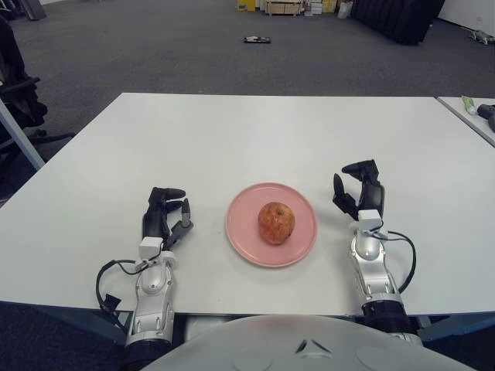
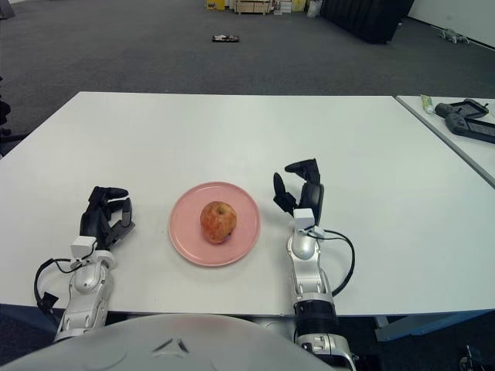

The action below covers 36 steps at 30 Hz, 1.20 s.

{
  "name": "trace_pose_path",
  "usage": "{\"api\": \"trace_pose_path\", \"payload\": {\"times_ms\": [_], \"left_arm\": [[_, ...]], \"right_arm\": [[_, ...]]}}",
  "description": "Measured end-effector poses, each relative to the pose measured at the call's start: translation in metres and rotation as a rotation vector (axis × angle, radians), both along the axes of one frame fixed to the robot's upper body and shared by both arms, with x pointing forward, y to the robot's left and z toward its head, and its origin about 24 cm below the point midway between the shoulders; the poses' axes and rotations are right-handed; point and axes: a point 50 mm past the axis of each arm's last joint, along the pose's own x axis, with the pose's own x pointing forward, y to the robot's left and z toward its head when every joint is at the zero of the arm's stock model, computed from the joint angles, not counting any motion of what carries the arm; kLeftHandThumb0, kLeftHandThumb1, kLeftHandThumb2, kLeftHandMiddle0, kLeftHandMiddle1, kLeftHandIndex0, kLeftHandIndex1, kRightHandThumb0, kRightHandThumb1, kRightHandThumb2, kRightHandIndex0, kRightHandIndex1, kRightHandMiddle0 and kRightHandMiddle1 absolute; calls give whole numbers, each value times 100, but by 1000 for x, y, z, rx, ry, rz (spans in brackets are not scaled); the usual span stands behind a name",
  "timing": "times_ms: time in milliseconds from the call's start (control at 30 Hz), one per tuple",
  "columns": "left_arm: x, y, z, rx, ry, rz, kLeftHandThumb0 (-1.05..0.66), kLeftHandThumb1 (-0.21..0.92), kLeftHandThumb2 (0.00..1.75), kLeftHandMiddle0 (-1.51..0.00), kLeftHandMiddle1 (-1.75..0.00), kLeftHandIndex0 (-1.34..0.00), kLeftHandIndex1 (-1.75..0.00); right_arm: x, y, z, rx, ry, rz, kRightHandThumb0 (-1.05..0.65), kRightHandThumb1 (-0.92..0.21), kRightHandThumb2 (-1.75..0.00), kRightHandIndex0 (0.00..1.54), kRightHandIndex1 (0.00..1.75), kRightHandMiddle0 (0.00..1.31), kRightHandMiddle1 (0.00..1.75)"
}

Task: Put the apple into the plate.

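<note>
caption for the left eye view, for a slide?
Apple sits on pink plate; right hand open beside it, left hand idle opposite.

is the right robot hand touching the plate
Apart. In the left eye view, bare white table shows between the right robot hand and the rim of the pink plate, which holds the apple.

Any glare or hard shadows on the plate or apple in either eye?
Left eye view: even, soft light; the red-yellow apple casts only a faint shadow on the round pink plate, no glare. Right eye view: same, white table evenly lit, not blown out.
</note>
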Motion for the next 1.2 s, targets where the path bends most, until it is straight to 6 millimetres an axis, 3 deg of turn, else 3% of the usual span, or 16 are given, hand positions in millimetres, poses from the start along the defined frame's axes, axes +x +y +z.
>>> {"api": "trace_pose_path", "payload": {"times_ms": [367, 700, 1200], "left_arm": [[1, 0, -1, -7, -2, 0, -37, 73, 79, -56, -165, -31, -175], [2, 0, -1, -8, 1, -12, -37, 74, 77, -57, -166, -30, -175], [5, -3, 0, -5, 1, -36, -37, 74, 78, -57, -166, -31, -175]], "right_arm": [[-5, 1, -20, 104, 74, 18, -38, -69, -85, 61, 122, 33, 175], [-6, 5, -20, 251, 86, -9, -38, -69, -85, 60, 125, 33, 175], [-6, 1, -18, 292, 111, -61, -37, -72, -81, 57, 125, 31, 175]]}}
